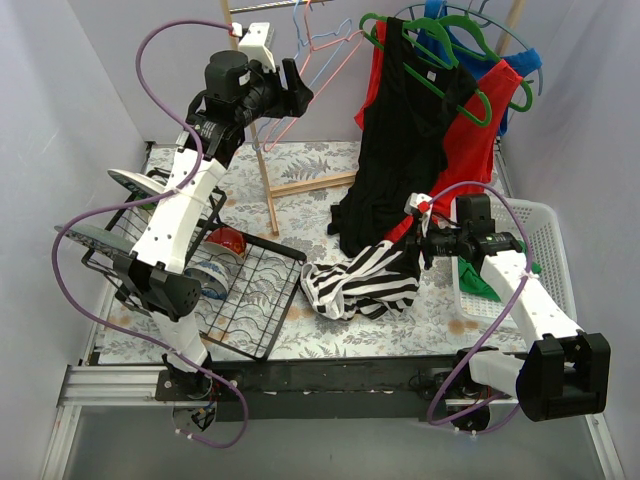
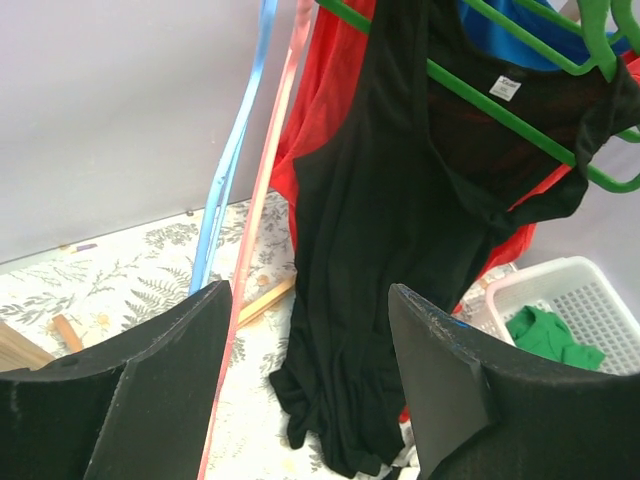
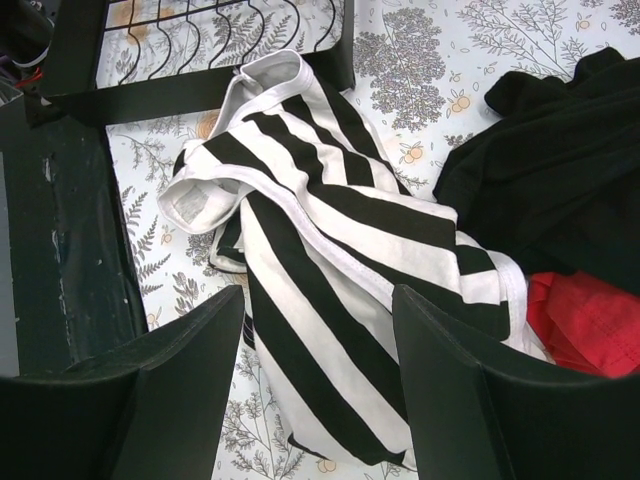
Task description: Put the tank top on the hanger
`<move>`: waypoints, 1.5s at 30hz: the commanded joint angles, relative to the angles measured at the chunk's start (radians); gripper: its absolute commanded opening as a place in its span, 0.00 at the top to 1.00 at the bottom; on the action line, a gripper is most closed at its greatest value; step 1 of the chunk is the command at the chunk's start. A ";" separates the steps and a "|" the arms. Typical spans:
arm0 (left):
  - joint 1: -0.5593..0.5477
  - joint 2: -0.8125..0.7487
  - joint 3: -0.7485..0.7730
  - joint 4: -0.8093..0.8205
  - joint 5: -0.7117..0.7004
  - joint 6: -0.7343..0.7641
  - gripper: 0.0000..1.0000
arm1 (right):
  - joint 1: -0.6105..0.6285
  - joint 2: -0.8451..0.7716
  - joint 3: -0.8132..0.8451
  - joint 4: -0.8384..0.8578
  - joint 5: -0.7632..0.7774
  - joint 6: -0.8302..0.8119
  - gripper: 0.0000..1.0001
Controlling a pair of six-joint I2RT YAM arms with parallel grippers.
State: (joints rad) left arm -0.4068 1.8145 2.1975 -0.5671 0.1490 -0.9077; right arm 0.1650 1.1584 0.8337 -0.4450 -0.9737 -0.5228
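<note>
Tank top (image 1: 360,283): soft, crumpled, b/w stripes

I'd call this a robotics lab test booth dressed up as a laundry corner. Plain pale grey wall panels (image 1: 100,60) box in a surface under a leaf-printed cloth (image 1: 320,165). Two white-and-black robot arms (image 1: 180,215) are bolted to a black-covered rail (image 1: 110,385), with purple cables (image 1: 468,184) looping loose. Household props crowd it: a wooden clothes rack (image 1: 262,170), a black wire dish rack (image 1: 255,290), a white plastic laundry basket (image 1: 550,225) and a black-and-white striped fabric tank top (image 1: 365,285).
</note>
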 commanded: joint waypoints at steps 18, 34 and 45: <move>0.005 0.022 -0.024 0.045 -0.059 0.151 0.61 | -0.035 -0.005 -0.012 -0.011 -0.074 -0.023 0.31; 0.005 0.040 -0.007 0.107 0.017 0.207 1.00 | -0.045 0.003 -0.008 -0.023 -0.099 -0.025 0.31; 0.000 -0.047 -0.110 0.223 0.066 0.230 1.00 | -0.050 0.011 -0.004 -0.031 -0.105 -0.031 0.31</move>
State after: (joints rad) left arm -0.4068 1.8606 2.1185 -0.4168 0.1875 -0.7013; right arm 0.1234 1.1675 0.8200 -0.4713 -1.0489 -0.5354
